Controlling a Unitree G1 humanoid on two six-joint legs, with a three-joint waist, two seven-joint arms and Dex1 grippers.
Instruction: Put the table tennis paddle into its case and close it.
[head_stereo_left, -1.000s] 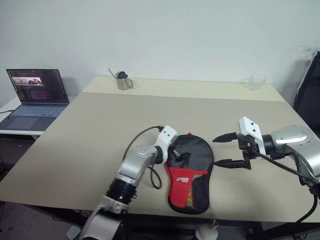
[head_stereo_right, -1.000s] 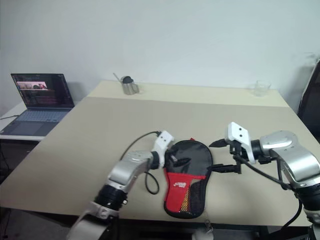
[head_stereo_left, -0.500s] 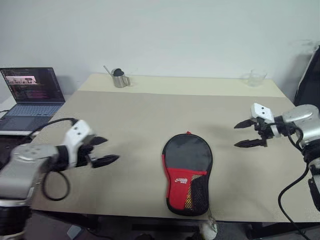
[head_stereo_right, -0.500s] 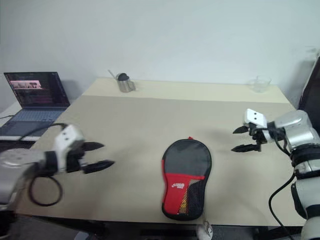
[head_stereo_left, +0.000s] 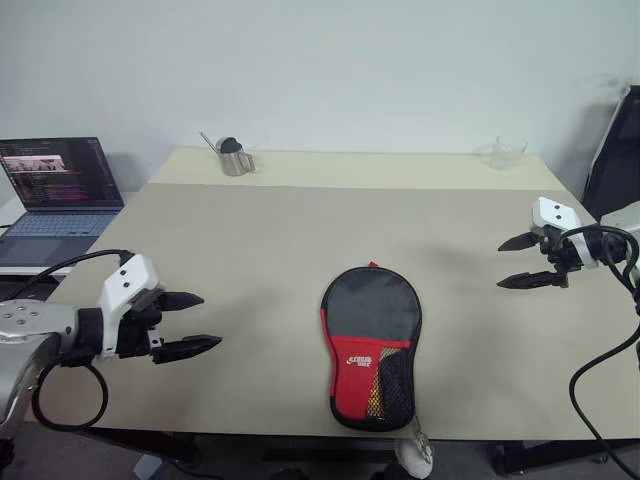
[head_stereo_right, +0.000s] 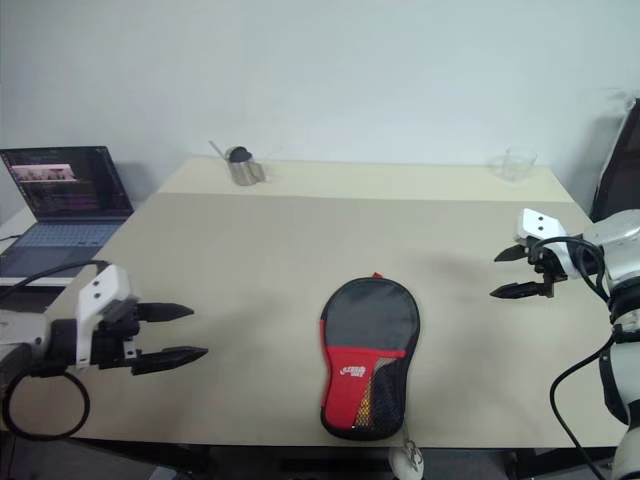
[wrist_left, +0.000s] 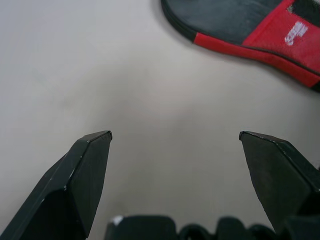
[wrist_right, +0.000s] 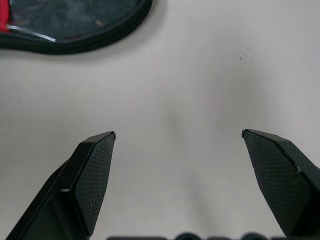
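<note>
The black-and-red case (head_stereo_left: 372, 340) lies flat on the tan table (head_stereo_left: 300, 230), near the front edge, with its round black end pointing away from me. A small white ball charm (head_stereo_left: 413, 455) hangs from it over the table edge. The table tennis paddle is hidden. My left gripper (head_stereo_left: 208, 320) hovers open well to the left of the case, holding nothing. Off to the right of the case, my right gripper (head_stereo_left: 500, 266) is also open and empty. Each wrist view catches an edge of the case (wrist_left: 250, 25) (wrist_right: 75, 20) beyond that arm's spread fingers.
An open laptop (head_stereo_left: 62, 185) sits on a side desk at the far left. A metal cup (head_stereo_left: 234, 158) stands at the table's back left and a clear glass cup (head_stereo_left: 503, 152) at the back right. A dark object stands past the right edge.
My left gripper has drawn back from the case, far out to the left. My right gripper has moved away from the case to the right. Both stayed open.
</note>
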